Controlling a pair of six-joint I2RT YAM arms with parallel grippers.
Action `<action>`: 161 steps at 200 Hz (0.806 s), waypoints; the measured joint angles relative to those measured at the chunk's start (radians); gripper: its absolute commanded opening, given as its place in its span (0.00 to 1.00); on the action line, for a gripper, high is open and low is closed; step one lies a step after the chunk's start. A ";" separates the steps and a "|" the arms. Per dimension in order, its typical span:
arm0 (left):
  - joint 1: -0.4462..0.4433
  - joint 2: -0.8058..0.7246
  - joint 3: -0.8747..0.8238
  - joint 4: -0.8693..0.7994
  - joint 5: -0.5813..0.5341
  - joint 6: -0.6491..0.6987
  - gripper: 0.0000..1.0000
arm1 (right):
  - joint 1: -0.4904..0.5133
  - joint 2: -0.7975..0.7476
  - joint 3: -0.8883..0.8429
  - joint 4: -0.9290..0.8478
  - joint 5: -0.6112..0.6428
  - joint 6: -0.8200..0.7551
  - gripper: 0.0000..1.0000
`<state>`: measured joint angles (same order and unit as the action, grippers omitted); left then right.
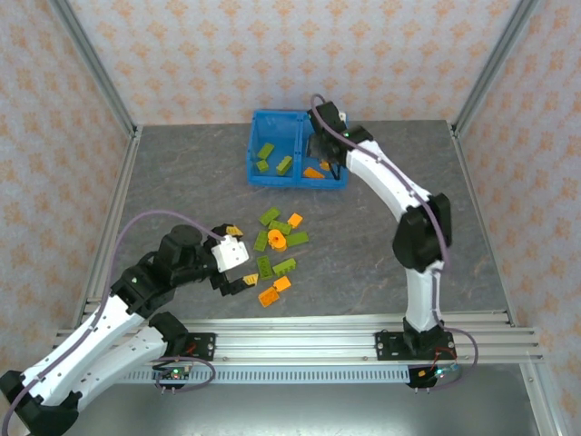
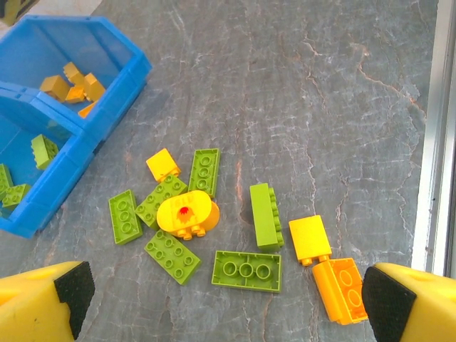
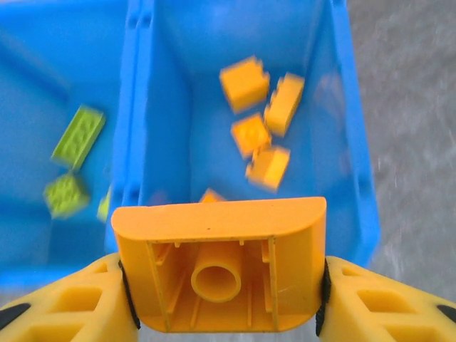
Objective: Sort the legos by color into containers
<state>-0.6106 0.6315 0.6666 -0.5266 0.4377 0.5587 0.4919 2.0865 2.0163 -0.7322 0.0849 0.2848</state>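
At the grey worktop's [image 1: 172, 182] far edge sits the blue bin [image 1: 272, 118]. The right gripper [image 3: 224, 285], clamped on a wide orange brick [image 3: 221, 249], hangs over the inside of the orange-filled compartment [image 3: 214, 43]; let go here, the brick should drop in. The left gripper [image 2: 231, 292], spread empty, hovers over loose legos [image 2: 246, 272] mid-worktop.
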 measured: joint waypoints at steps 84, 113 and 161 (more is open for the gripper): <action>0.000 -0.005 -0.010 0.001 -0.005 -0.011 1.00 | -0.056 0.469 0.539 -0.192 -0.049 -0.108 0.70; 0.000 0.007 -0.010 0.001 -0.008 -0.011 1.00 | -0.056 0.438 0.523 -0.201 -0.068 -0.119 0.76; 0.000 0.030 -0.010 0.001 -0.008 -0.011 1.00 | -0.056 0.212 0.327 -0.207 -0.113 -0.123 0.89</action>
<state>-0.6106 0.6613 0.6571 -0.5255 0.4301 0.5472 0.4362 2.2982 2.3432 -0.9390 -0.0277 0.1619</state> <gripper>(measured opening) 0.998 0.897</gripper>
